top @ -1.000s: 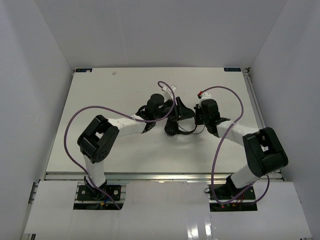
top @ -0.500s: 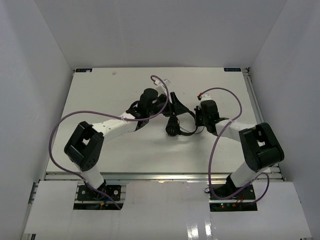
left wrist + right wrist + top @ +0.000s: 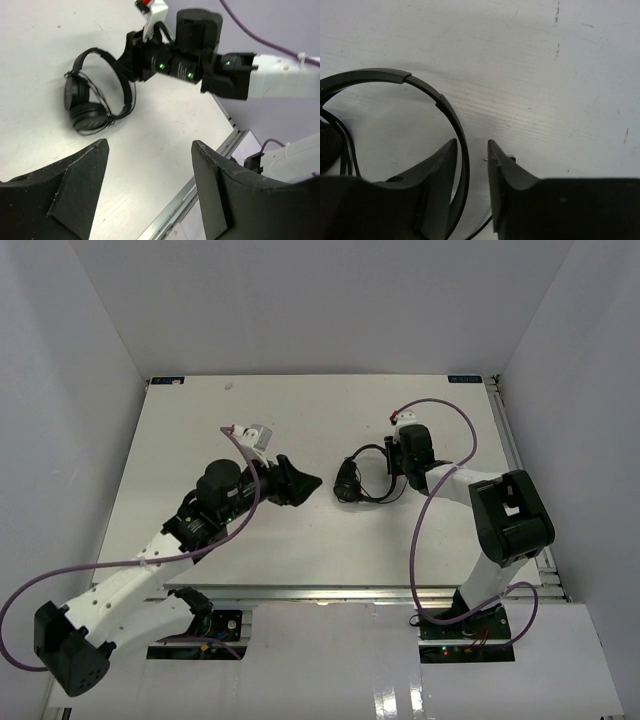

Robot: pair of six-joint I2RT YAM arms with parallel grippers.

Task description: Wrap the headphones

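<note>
The black headphones lie on the white table right of centre, earcups stacked on the left, headband arching toward the right. Thin black cord loops around the earcups. My right gripper is at the headband's right end. In the right wrist view the headband runs down between the jaws of that gripper, close against the left finger, with a gap to the right finger; the jaws stand partly open. My left gripper hangs wide open and empty left of the headphones, well apart from them.
Purple cables loop off both wrists, the right one arching over the table's back right. A metal rail runs along the table's near edge. White walls close in on three sides. The right arm lies low to the right of the headphones.
</note>
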